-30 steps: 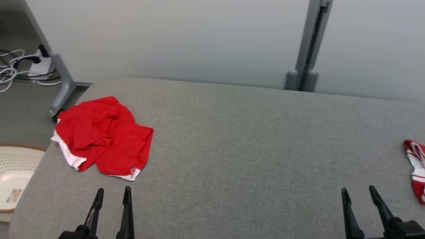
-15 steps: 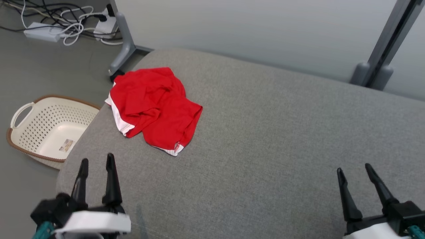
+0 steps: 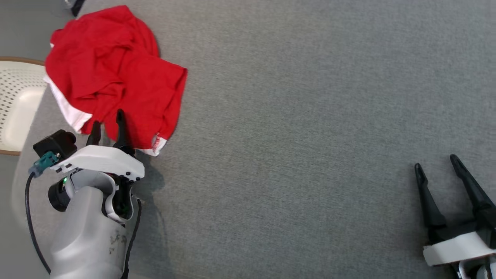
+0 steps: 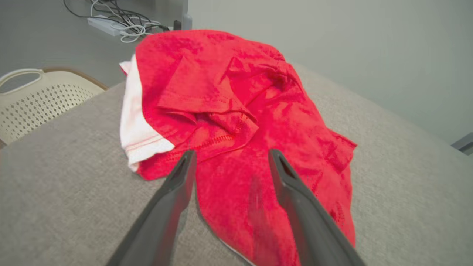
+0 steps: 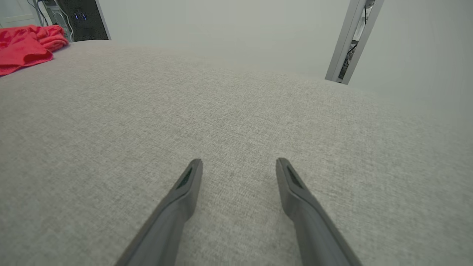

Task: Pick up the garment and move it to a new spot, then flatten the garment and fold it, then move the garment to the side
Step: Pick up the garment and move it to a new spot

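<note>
A crumpled red garment (image 3: 116,73) with white trim lies at the upper left of the grey padded surface (image 3: 294,128). My left gripper (image 3: 108,118) is open, and its fingertips hang over the garment's near edge. From the left wrist, the garment (image 4: 236,111) spreads out ahead, its red near edge lying between the two open fingers of my gripper (image 4: 230,155). My right gripper (image 3: 436,162) stands open at the lower right over bare grey fabric, and the right wrist view shows it (image 5: 239,161) holding nothing. That view also has the garment (image 5: 26,46) far off at its upper left.
A cream perforated laundry basket (image 3: 15,100) sits on the floor just past the surface's left edge, also seen as the basket (image 4: 40,101) from the left wrist. Cables and a power strip (image 4: 111,24) lie on the floor behind. A grey metal post (image 5: 349,40) stands beyond the far edge.
The head camera has tilted down and shifted. My left arm has reached forward, so its open fingers now overlap the garment's near edge. The right gripper stays open over bare fabric.
</note>
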